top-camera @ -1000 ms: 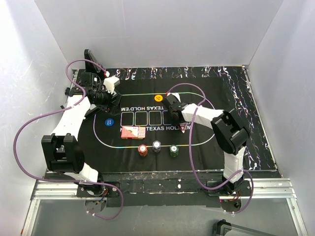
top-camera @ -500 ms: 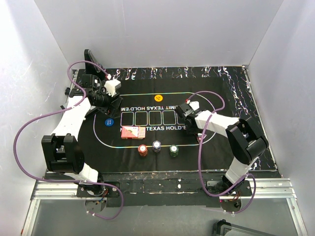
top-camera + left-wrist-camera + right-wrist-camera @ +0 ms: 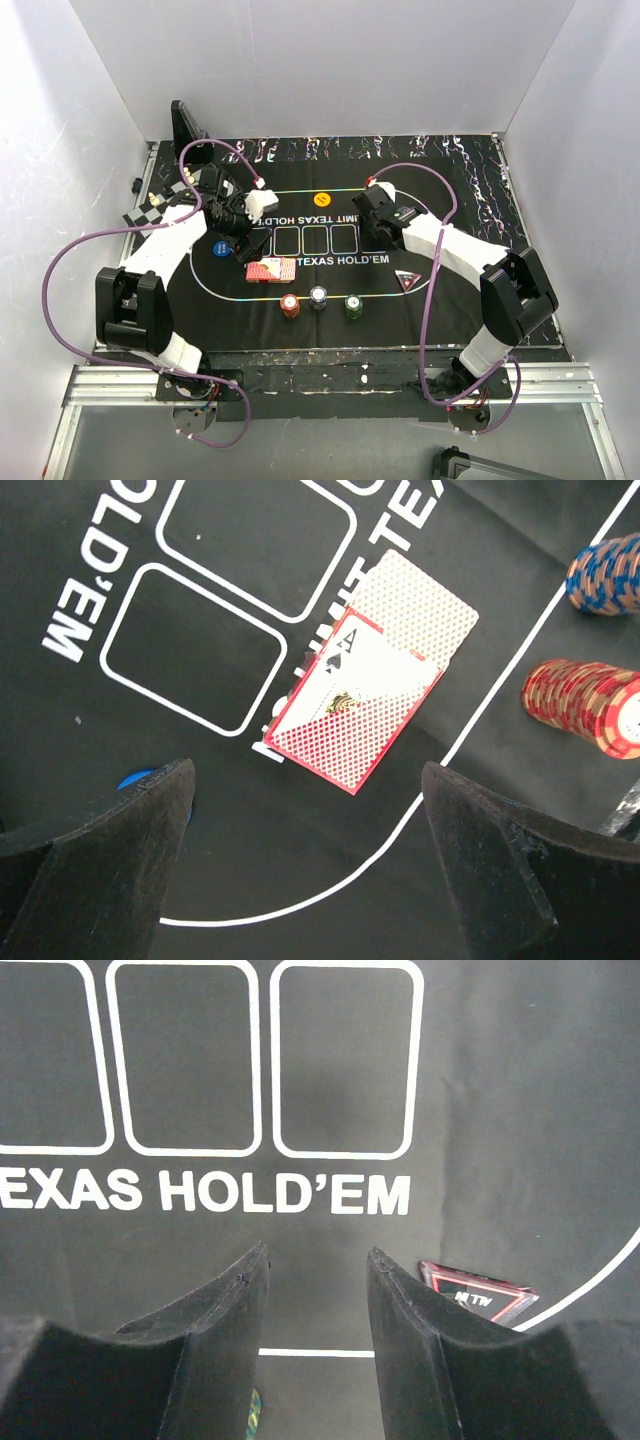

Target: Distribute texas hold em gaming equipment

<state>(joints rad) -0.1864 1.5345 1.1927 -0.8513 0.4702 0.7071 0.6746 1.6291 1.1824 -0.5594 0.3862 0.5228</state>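
Top: playing cards point(image 3: 272, 270) lie left of centre on the mat point(image 3: 450, 200), chip stacks point(image 3: 318, 297) just nearer. Left wrist: left end effector point(image 3: 307, 770) spread wide, empty, near the cards. Right wrist: right end effector point(image 3: 317, 1255) apart, empty; triangular marker point(image 3: 478, 1295) lies beside it.

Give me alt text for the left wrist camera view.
A small pile of red-backed playing cards, an ace of spades face up among them, lies on a black Texas Hold'em mat. The open, empty left claw frames the bottom edge; a red chip stack stands at right.
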